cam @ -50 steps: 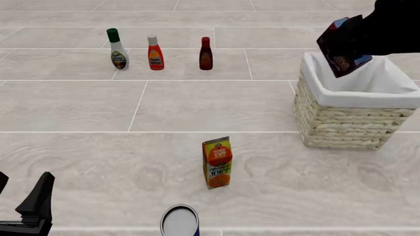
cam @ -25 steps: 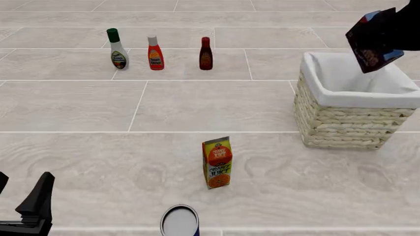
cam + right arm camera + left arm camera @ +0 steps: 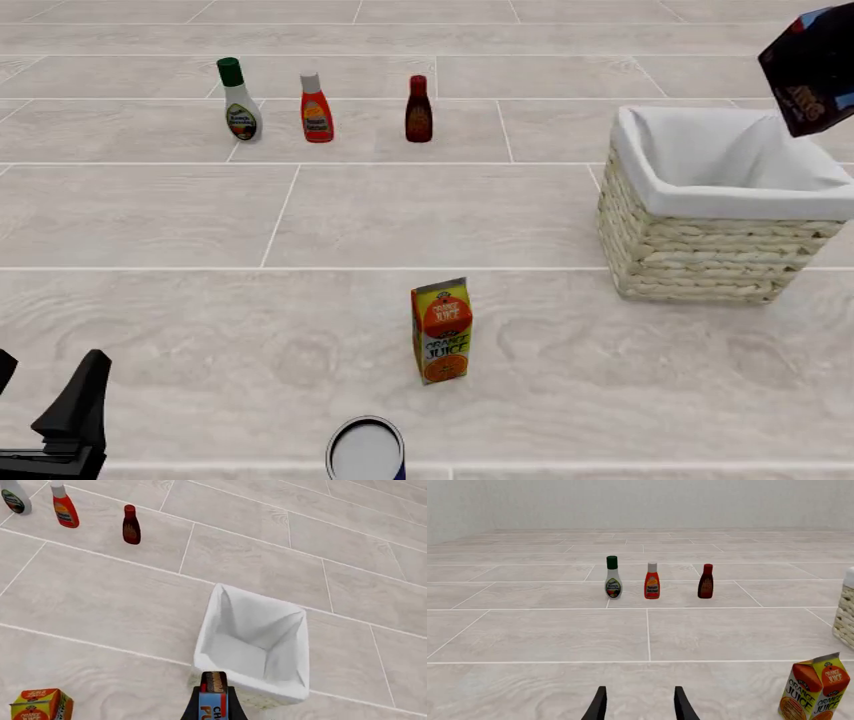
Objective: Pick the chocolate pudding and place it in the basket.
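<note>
Pudding carton (image 3: 214, 700) sits clamped between the right gripper (image 3: 214, 711) fingers, tilted in the air above the basket (image 3: 694, 240) (far right corner in the front view). Left gripper (image 3: 639, 707) fingers spread apart, holding nothing, low near the table.

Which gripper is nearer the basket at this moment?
Right. The right gripper holds the chocolate pudding above the basket, by its far right side. The left gripper sits at the near left, far away.

You have three bottles (image 3: 316, 109), one juice carton (image 3: 442, 331), one pudding (image 3: 810, 72), one basket (image 3: 714, 240), one can (image 3: 366, 450).
</note>
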